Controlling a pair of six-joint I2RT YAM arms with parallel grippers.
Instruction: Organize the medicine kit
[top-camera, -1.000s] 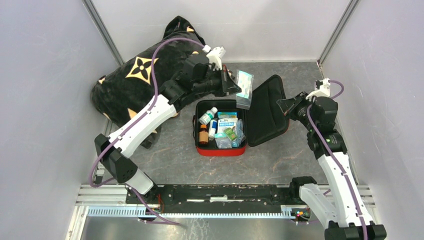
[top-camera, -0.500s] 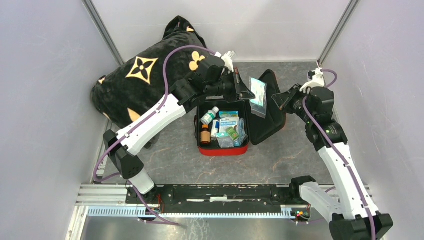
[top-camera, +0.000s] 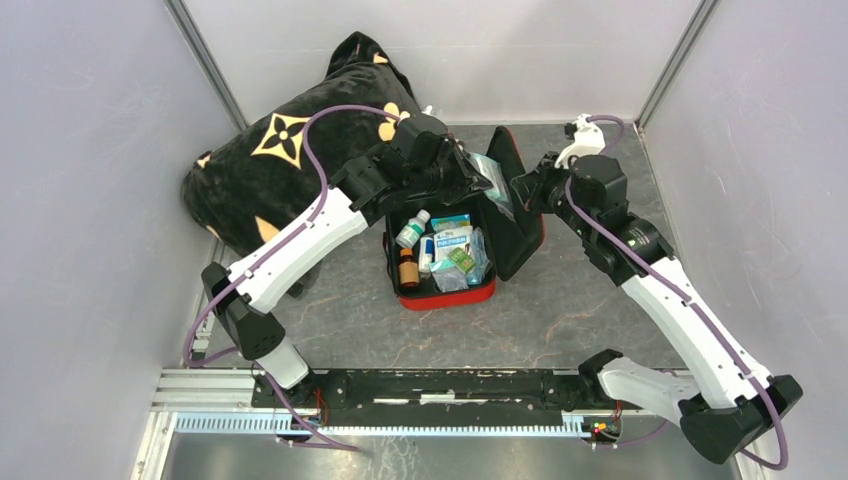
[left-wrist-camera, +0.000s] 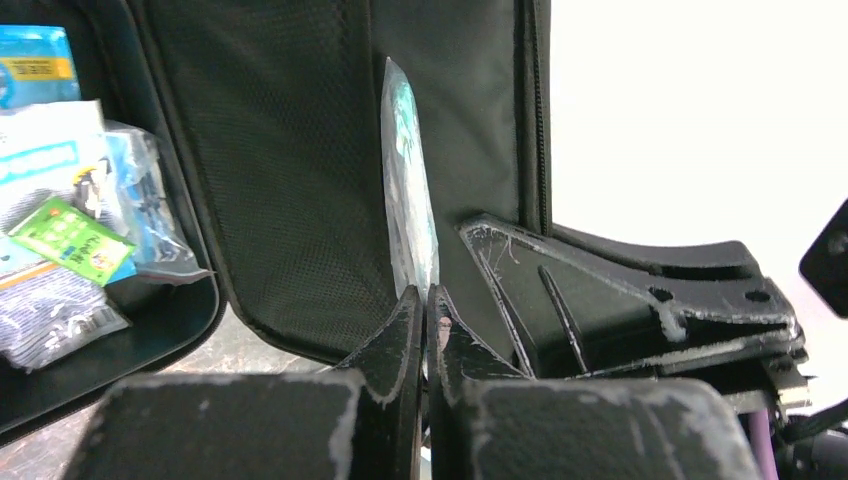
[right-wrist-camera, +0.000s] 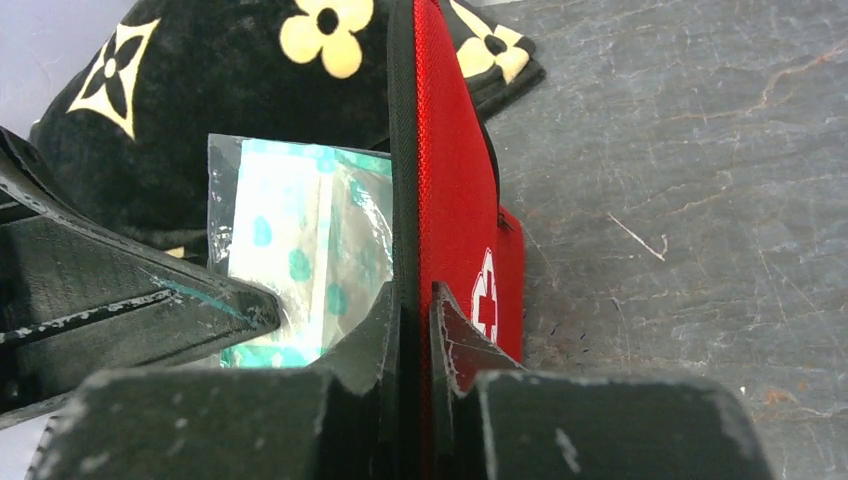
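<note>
Gaping medicine kit (top-camera: 446, 298), lid (top-camera: 521, 203) upright

A black plush pillow (top-camera: 270, 170) with gold flower and four-point star motifs lies slumped in the far left corner, one end raised toward the back wall (top-camera: 520, 50) and its side close to the left wall (top-camera: 80, 250). It rests on a dark grey table (top-camera: 580, 300) with a marbled stone pattern, pale veins and scratches. Both walls are plain and pale, metal posts (top-camera: 205, 60) stand at the far corners, and a ribbed aluminium rail (top-camera: 200, 385) runs along the near edge
</note>
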